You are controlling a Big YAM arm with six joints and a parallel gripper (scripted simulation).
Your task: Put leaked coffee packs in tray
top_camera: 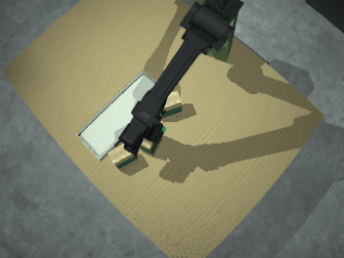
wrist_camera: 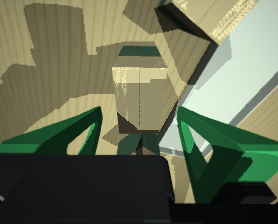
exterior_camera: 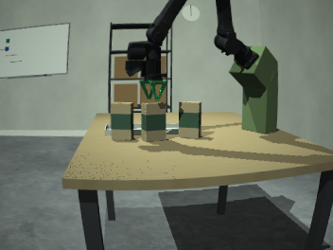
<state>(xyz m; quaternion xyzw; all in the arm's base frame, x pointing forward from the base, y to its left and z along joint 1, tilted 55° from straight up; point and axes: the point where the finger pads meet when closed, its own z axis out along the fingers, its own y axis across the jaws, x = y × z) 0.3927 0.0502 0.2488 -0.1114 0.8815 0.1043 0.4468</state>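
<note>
— Where is the middle pack (exterior_camera: 153,121)?
— Upright beside the tray (top_camera: 113,119), long axis vertical, between the left pack (exterior_camera: 121,120) and the right pack (exterior_camera: 190,119), both close by.
— And the gripper (exterior_camera: 153,91)?
— Directly above the middle pack, fingers spread apart and empty, not touching it.

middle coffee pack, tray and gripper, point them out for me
middle coffee pack (exterior_camera: 153,122): exterior view, on its green band.
tray (top_camera: 114,116): top view, on its pale floor.
gripper (exterior_camera: 153,90): exterior view, between the open green fingertips above the pack.
</note>
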